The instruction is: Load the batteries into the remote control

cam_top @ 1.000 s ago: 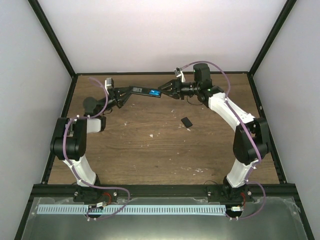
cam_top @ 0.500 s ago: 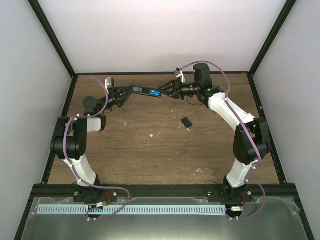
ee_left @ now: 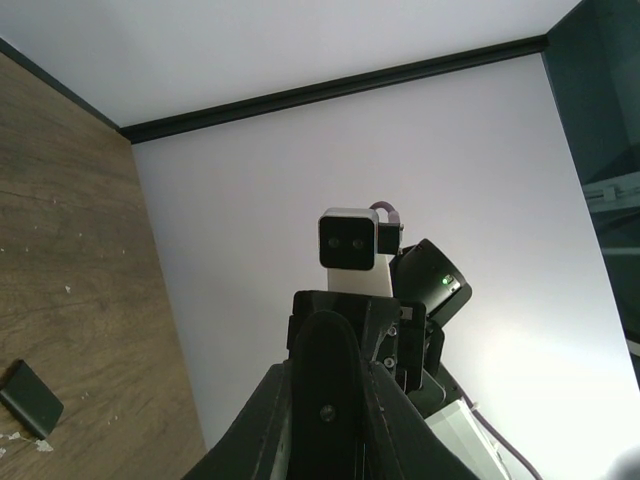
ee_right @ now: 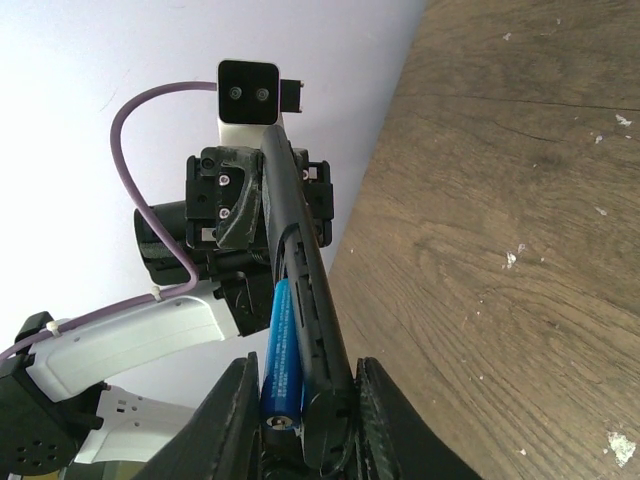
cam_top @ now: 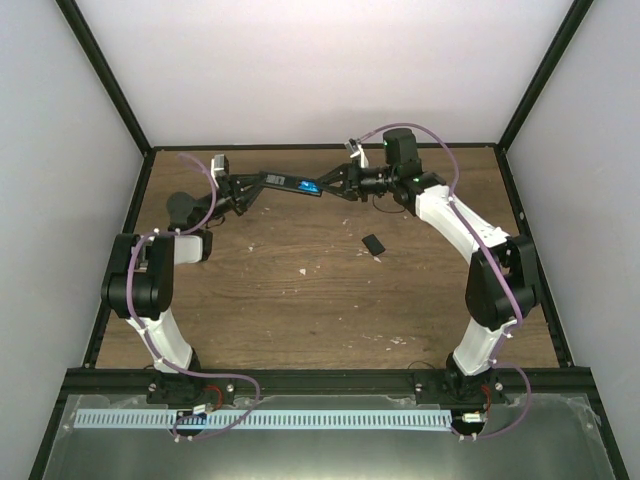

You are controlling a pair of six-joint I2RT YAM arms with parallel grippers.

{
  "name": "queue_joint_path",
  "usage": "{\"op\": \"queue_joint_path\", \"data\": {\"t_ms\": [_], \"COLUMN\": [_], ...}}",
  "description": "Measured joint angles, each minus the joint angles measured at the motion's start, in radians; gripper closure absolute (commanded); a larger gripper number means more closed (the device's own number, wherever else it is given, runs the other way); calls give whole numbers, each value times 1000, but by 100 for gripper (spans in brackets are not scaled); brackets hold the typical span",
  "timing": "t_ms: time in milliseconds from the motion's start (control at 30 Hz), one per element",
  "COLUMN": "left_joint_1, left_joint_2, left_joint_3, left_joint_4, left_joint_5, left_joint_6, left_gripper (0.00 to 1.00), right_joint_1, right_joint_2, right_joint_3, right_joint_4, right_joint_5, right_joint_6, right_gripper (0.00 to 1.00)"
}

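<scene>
Our left gripper [cam_top: 255, 187] clamps the remote control [cam_top: 292, 183] aloft while our right gripper [ee_right: 305, 400] pinches a blue battery [ee_right: 283, 350] against its end.

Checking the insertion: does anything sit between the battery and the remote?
Nothing visible does. The battery lies against the remote at the right gripper, and the cover lies apart on the table.

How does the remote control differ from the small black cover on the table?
The remote control is a long slim bar; the cover is a short piece. The remote control is held above the table by the left end effector; the cover lies on the table, untouched. Both are black.
</scene>
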Motion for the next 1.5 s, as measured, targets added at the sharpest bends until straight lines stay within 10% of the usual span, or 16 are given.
{"op": "queue_joint_path", "data": {"t_ms": [1500], "left_joint_1": [0], "left_joint_2": [-7], "left_joint_3": [17], "left_joint_4": [-103], "left_joint_5": [-46], "left_joint_6": [82], "left_gripper": [100], "right_joint_1": [0], "right_joint_2": [95], "right_joint_3": [153], "right_joint_4": [-127], "right_joint_5": [32], "right_joint_6": [-51], "right_gripper": [92]}}
